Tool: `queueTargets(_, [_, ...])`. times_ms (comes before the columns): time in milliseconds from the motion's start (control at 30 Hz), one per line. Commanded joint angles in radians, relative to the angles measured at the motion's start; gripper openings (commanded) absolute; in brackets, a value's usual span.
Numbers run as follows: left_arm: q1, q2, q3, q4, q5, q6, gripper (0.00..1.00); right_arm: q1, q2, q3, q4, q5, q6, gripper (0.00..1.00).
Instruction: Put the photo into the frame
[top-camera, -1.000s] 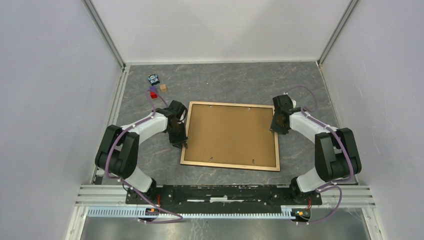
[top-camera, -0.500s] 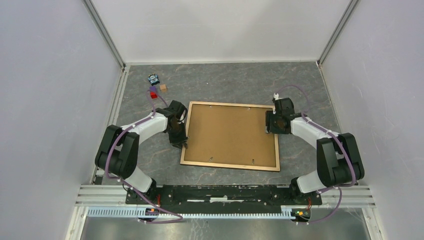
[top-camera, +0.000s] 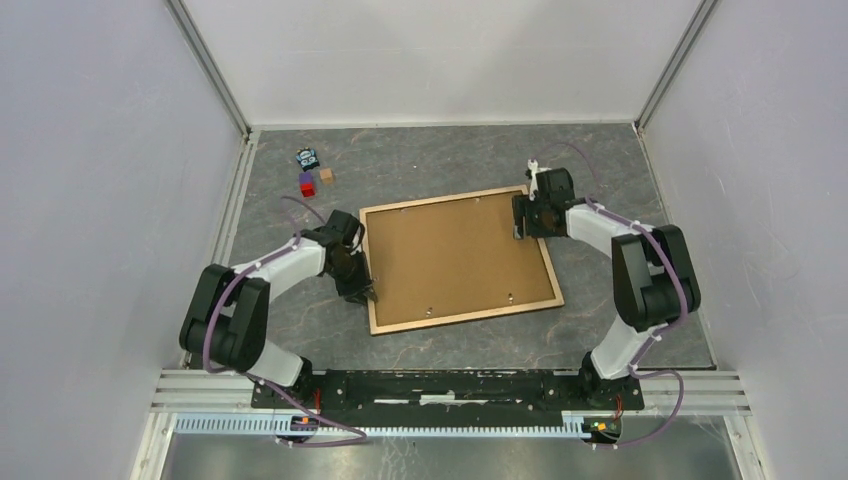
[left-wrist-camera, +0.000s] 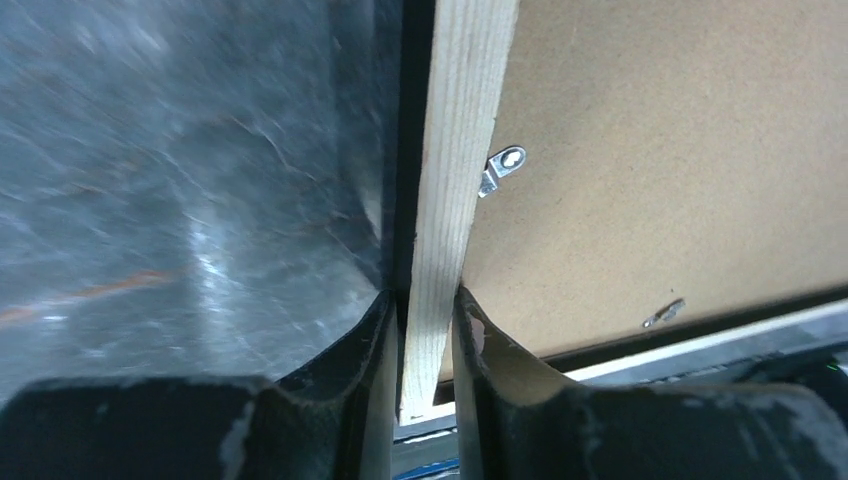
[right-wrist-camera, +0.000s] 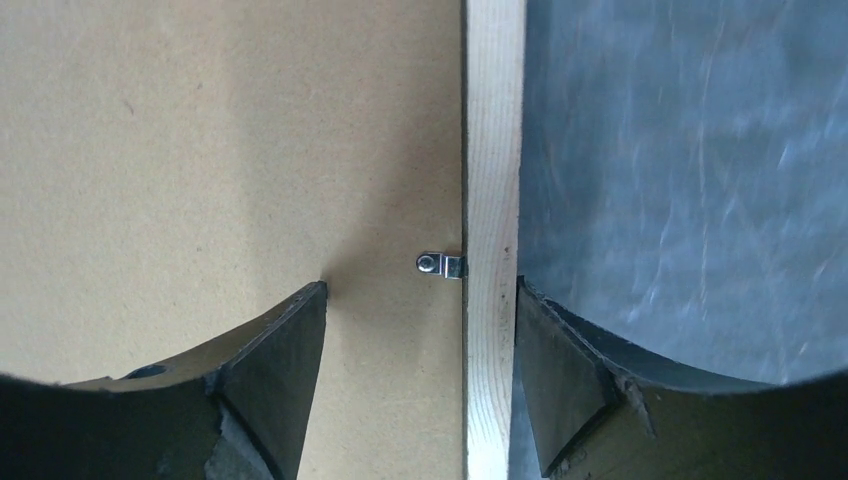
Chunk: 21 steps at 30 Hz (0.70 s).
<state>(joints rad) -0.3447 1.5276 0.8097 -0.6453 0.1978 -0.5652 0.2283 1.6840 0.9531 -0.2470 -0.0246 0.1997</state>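
The frame (top-camera: 465, 315) lies back up on the table, skewed, with a brown backing board (top-camera: 455, 255) filling it. My left gripper (top-camera: 360, 293) is shut on the frame's left rail near the near-left corner. In the left wrist view the light wood rail (left-wrist-camera: 462, 150) is pinched between the fingers (left-wrist-camera: 375, 360). My right gripper (top-camera: 520, 218) is open at the far-right corner. It straddles the right rail (right-wrist-camera: 493, 150), with one finger over the board (right-wrist-camera: 220, 150) and the other outside. The photo is not in view.
Small metal turn clips (right-wrist-camera: 441, 264) hold the board in the frame; one also shows in the left wrist view (left-wrist-camera: 500, 170). A blue-black item (top-camera: 307, 158), a red block (top-camera: 307, 189) and a wooden cube (top-camera: 326, 175) lie at the far left. White walls enclose the table.
The frame has turned counter-clockwise, its right side swinging farther with my right gripper. My right gripper has moved left and farther, from beside the right rail to over the far-right corner.
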Motion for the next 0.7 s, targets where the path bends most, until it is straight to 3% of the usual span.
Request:
queueTargets(0, [-0.066,-0.067,-0.173,0.271,0.242,-0.253,0.08,0.046,0.084,0.207,0.012,-0.135,-0.030,0.73])
queueTargets(100, [-0.122,-0.195,-0.325,0.497,0.269,-0.442,0.20,0.074,0.167,0.345,-0.082,-0.094,-0.063,0.74])
queueTargets(200, [-0.180,-0.311,-0.387,0.574,0.224,-0.533,0.42,0.099,0.179,0.428,-0.183,0.009,-0.081,0.75])
queueTargets(333, [-0.187,-0.452,-0.367,0.463,0.174,-0.497,0.68,0.103,0.046,0.363,-0.211,0.214,-0.088,0.85])
queueTargets(433, [-0.186,-0.515,-0.317,0.344,0.133,-0.421,0.85,0.103,-0.047,0.312,-0.232,0.282,-0.099,0.92])
queueTargets(567, [-0.185,-0.555,-0.203,0.223,0.095,-0.309,0.96,0.103,-0.186,0.171,-0.235,0.223,-0.044,0.93])
queueTargets(667, [-0.185,-0.546,-0.085,0.181,0.080,-0.208,0.98,0.103,-0.326,0.003,-0.186,0.151,0.122,0.90])
